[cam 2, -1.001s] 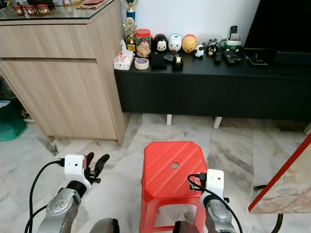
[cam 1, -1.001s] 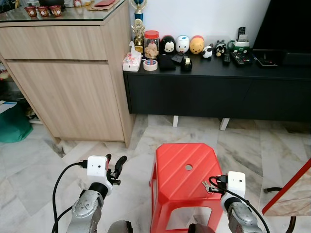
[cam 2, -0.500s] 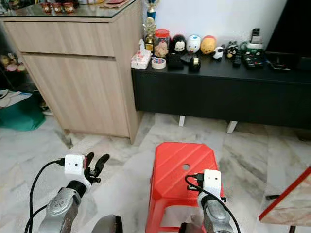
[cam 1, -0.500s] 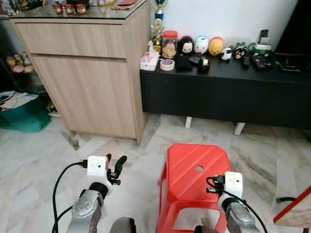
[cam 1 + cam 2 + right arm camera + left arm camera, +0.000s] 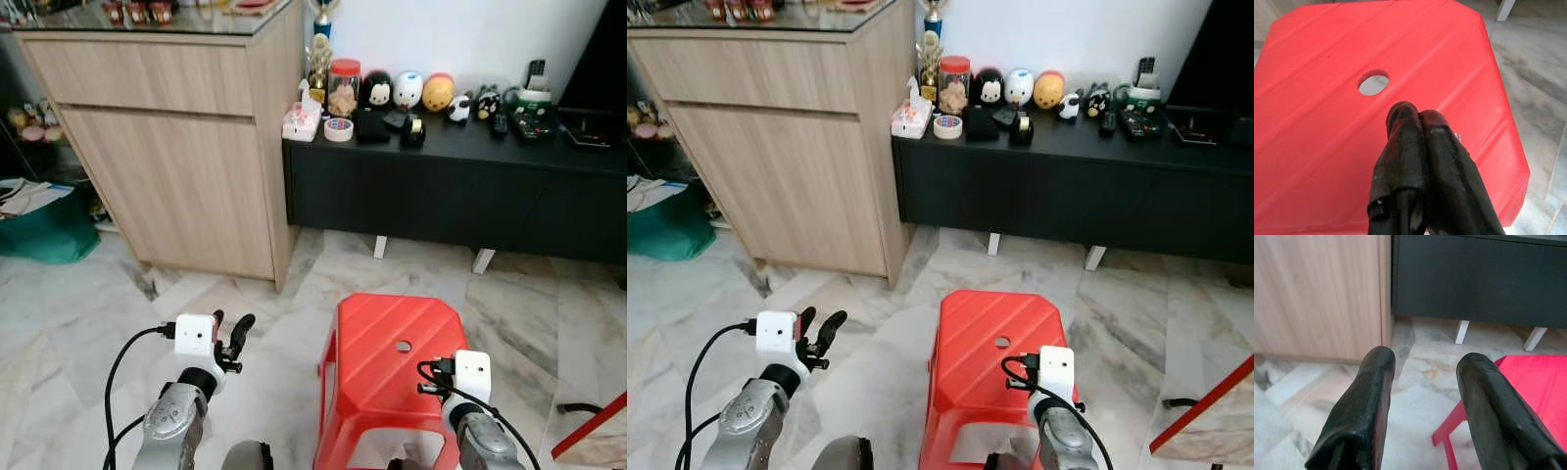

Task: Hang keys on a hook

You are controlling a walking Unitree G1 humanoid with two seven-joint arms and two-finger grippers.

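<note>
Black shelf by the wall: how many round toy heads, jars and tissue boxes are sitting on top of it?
Round toy heads: 3 (black, white, yellow)
Jar with a red lid: 1
Tissue box: 1
Total: 5

Stool [image 5: 392, 343] on floor [image 5: 78, 294], front right. Cabinet [image 5: 167, 147] behind, to the left; low console [image 5: 460, 186] just beside it on its right, against wall [image 5: 470, 39]. Jar [image 5: 344, 88], tape roll [image 5: 339, 129], figurines [image 5: 407, 90] and remotes [image 5: 534, 122] along console top. Bag [image 5: 44, 225] on floor left of cabinet
</note>
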